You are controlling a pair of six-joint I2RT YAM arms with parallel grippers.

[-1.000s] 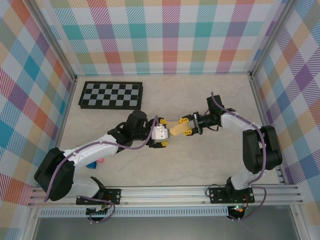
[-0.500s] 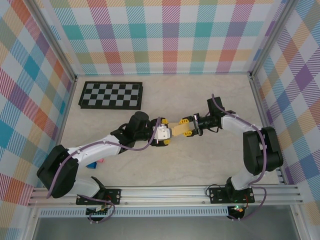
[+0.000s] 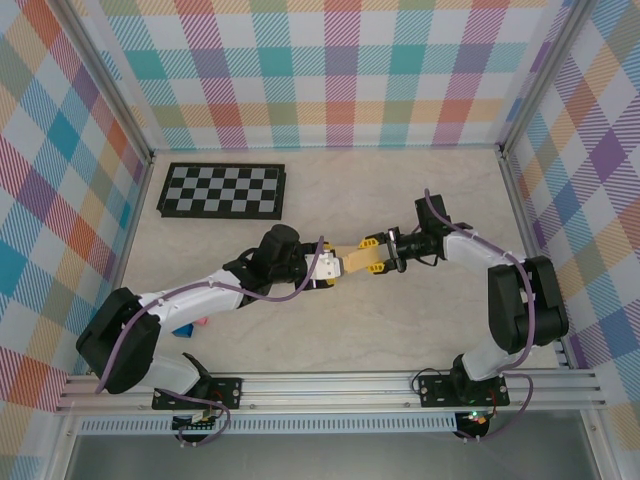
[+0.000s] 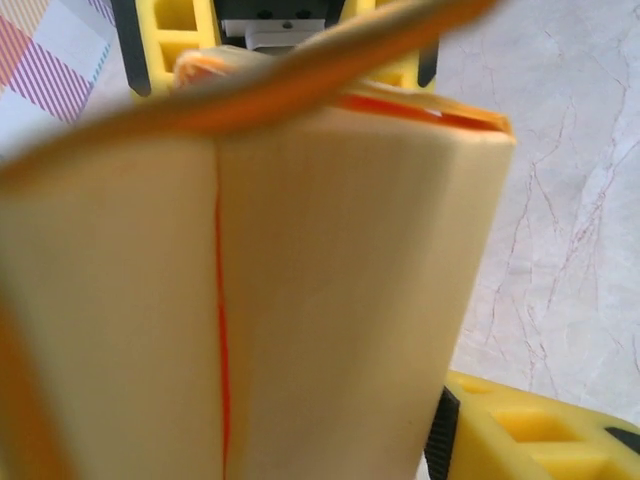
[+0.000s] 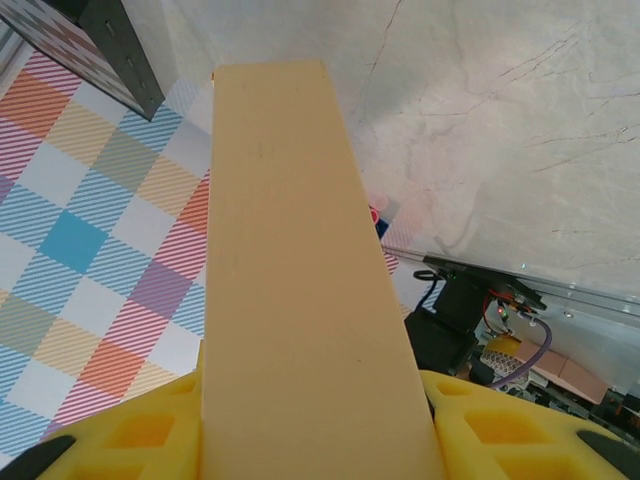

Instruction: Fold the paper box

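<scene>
Over the tabletop [image 3: 450,190], the box [image 3: 355,258] hangs between the arms. The right claw [image 3: 372,255] pinches one end, steadying it. The left claw [image 3: 335,265] meets the other end, probably to press a flap; I cannot tell its grip. A checkerboard [image 3: 222,189] lies beyond.

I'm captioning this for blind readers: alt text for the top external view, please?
Mid-table, the right gripper holds one end of a small yellow-orange paper box in its jaws; the left gripper meets the other end. A checkerboard panel lies at far left, plaid walls around.
</scene>
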